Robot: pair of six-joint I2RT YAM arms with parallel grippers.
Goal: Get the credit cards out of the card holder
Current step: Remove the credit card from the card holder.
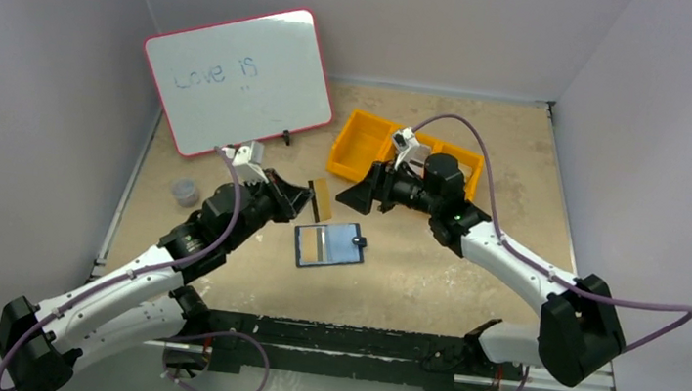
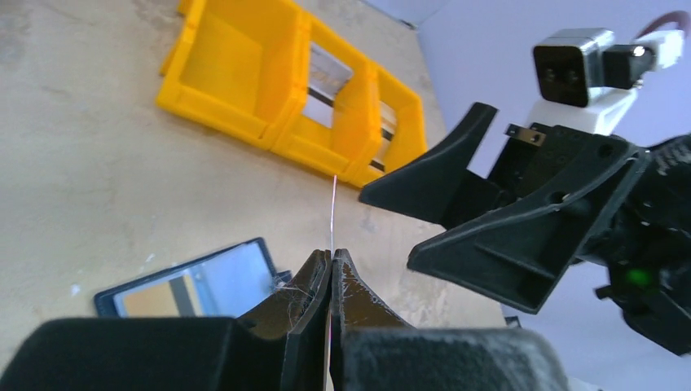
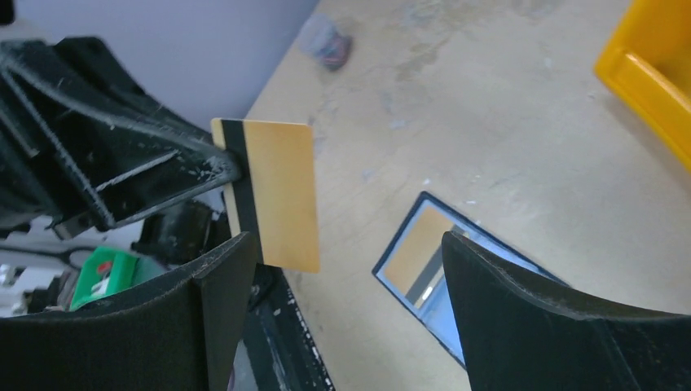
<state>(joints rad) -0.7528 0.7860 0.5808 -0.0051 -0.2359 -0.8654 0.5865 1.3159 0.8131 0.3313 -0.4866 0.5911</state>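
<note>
My left gripper (image 1: pixel 305 201) is shut on a tan credit card (image 1: pixel 322 199) with a dark stripe and holds it above the table. In the left wrist view that credit card (image 2: pixel 333 210) shows edge-on, rising from the closed tips of the left gripper (image 2: pixel 332 257). My right gripper (image 3: pixel 346 244) stands open just right of the credit card (image 3: pixel 277 191), with nothing clasped. The navy card holder (image 1: pixel 327 246) lies open below, with another tan card (image 3: pixel 414 251) in its pocket.
An orange three-compartment tray (image 1: pixel 358 145) sits behind the right gripper, with greyish cards (image 2: pixel 326 77) in its compartments. A pink-framed whiteboard (image 1: pixel 238 75) leans at the back left. A small grey cup (image 1: pixel 186 192) stands near the left edge.
</note>
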